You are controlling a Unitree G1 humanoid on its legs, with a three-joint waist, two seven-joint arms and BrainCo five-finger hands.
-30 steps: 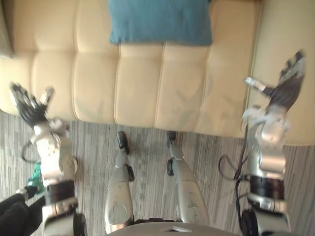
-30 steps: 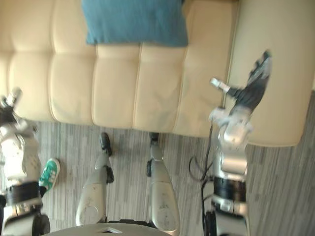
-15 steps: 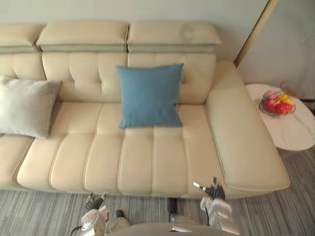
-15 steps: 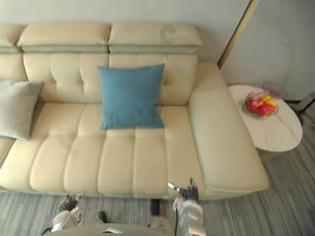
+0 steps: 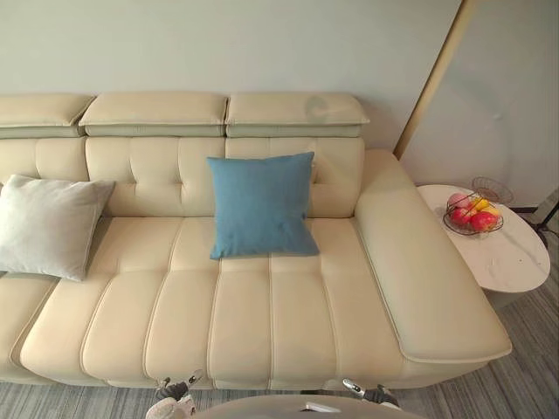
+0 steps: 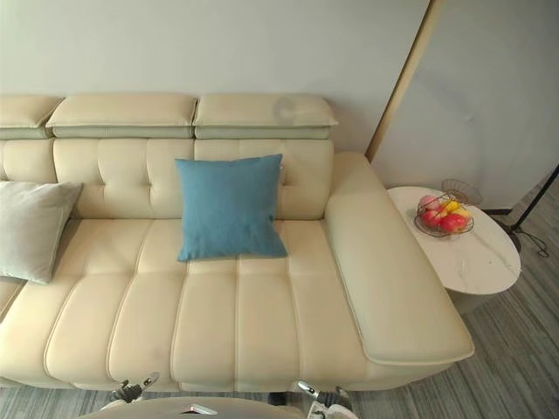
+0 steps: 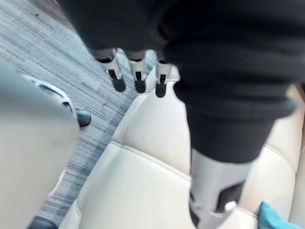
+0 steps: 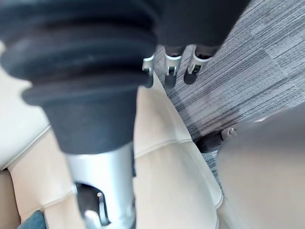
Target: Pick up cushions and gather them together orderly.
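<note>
A blue cushion (image 5: 262,205) leans upright against the backrest in the middle of the cream sofa (image 5: 262,323). A light grey cushion (image 5: 48,225) leans against the backrest at the sofa's left end, a seat's width from the blue one. My left hand (image 5: 176,389) and right hand (image 5: 374,394) show at the bottom edge, low in front of the sofa's front edge. In the left wrist view the left hand's fingers (image 7: 137,78) are straight with nothing in them. The right hand's fingers (image 8: 170,69) are likewise straight and empty.
The sofa's wide right armrest (image 5: 428,279) borders a round white side table (image 5: 507,253) that carries a wire bowl of fruit (image 5: 472,214). A slanted pole (image 5: 432,78) rises behind the armrest. Grey striped carpet (image 6: 515,367) lies in front.
The camera has tilted up from the sofa's front edge and floor to the whole sofa. Both hands have sunk to the picture's bottom edge. The cushions have stayed put.
</note>
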